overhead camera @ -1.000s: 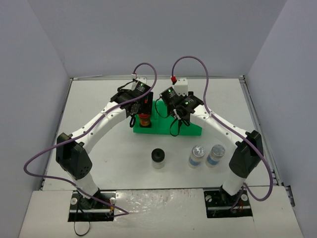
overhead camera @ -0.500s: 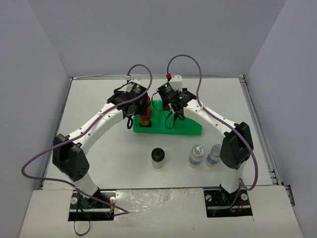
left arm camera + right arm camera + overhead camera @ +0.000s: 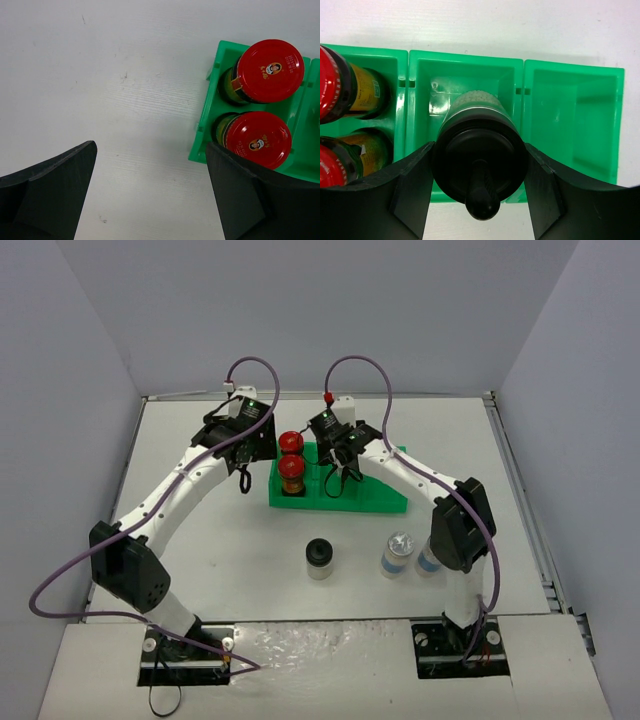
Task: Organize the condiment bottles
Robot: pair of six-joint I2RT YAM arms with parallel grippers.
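White table (image 3: 230, 540): red-capped jars (image 3: 291, 442) two, black-capped jars (image 3: 319, 552) two, silver-capped jars (image 3: 399, 543) two.

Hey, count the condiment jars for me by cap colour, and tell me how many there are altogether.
Red-capped jars: 2, both in the green tray.
Black-capped jars: 2, one on the table, one in the right gripper's jaws.
Silver-capped jars: 2, one partly hidden behind the right arm.
Total: 6.

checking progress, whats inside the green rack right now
In the green rack, the left compartment holds two red-capped jars; the right gripper holds a black-capped jar above the middle one, covering part of its floor. The right one shows empty.
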